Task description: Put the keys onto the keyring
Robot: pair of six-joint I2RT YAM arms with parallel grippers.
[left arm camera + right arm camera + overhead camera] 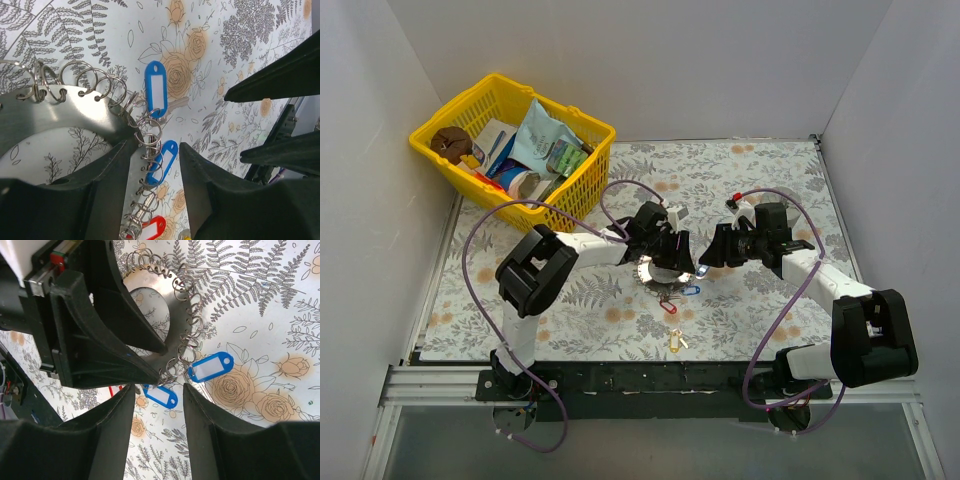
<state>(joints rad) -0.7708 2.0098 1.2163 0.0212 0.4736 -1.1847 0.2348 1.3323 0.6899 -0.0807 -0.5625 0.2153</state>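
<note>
Now left pincer [157,145] part open at keyring [60,110]; right pincer [159,386] apart, blue key [161,397] between.

No legible text or labels anywhere.

Yellow basket on floral worktop
A yellow basket [582,192] full of packets [542,135] sits at the far left corner of the worktop [740,312].

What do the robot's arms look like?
The left arm and right arm have white tubes joined by chunky black blocks. A purple cable loops along each. The fingers are black and pointed like wedges.
</note>
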